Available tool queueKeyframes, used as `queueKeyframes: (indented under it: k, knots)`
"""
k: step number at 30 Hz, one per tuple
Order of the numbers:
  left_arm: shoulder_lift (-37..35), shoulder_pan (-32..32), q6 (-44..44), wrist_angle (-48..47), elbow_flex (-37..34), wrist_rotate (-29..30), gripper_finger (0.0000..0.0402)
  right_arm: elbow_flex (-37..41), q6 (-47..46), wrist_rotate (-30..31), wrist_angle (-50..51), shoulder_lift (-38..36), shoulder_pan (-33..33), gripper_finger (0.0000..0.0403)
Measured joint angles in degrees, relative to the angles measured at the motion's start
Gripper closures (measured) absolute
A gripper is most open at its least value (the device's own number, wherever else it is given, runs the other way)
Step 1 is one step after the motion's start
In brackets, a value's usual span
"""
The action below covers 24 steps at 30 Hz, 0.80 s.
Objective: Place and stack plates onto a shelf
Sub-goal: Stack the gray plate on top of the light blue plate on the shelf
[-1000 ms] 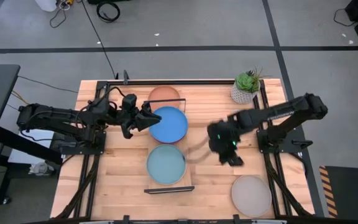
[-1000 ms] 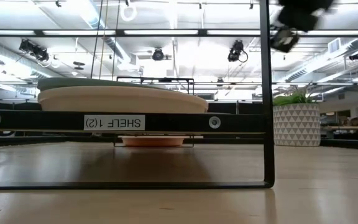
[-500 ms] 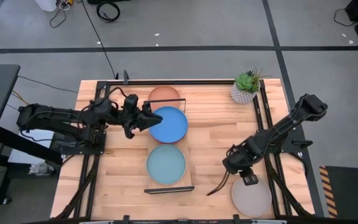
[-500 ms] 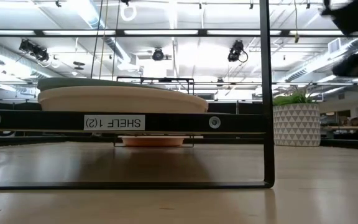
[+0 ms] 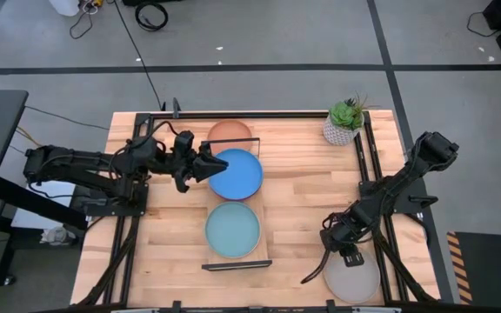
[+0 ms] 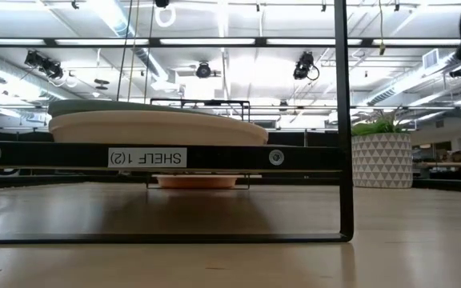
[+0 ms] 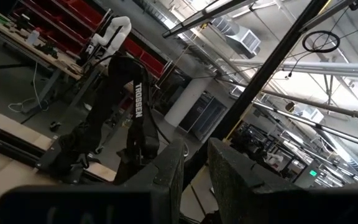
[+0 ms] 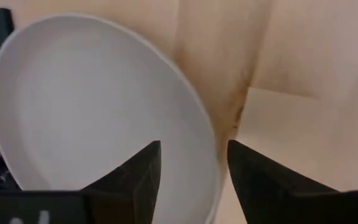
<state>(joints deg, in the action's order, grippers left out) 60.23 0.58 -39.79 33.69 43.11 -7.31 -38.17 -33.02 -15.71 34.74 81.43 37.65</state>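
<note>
High view, near edge first: right gripper (image 5: 348,252), fingers apart, straddles the grey plate's (image 5: 355,276) rim for a pickup. Farther back, left gripper (image 5: 205,164) is empty, held still well above the table.

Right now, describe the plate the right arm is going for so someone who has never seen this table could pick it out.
Start at the wooden table and go to its near right corner, away from the shelf. The grey plate lies there alone, flat on the wood, with the right gripper open at its edge. It is the only pale, colourless plate.
</note>
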Motion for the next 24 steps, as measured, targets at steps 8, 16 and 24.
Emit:
queueKeyframes:
  k: [8,16,24]
  knots:
    - [0.02,0.00,0.03,-0.02,0.00,0.00,0.0322,1.49,-1.82,2.69,0.02,0.00,2.28,0.0317]
    - [0.02,0.00,0.05,-0.05,0.00,0.00,0.0322,1.71,-2.35,0.25,-0.01,0.03,1.42,0.0388]
    - [0.00,0.00,-0.93,-0.02,0.00,-0.02,0.0322,1.71,-4.50,-5.41,4.26,-2.32,-4.03,0.0393]
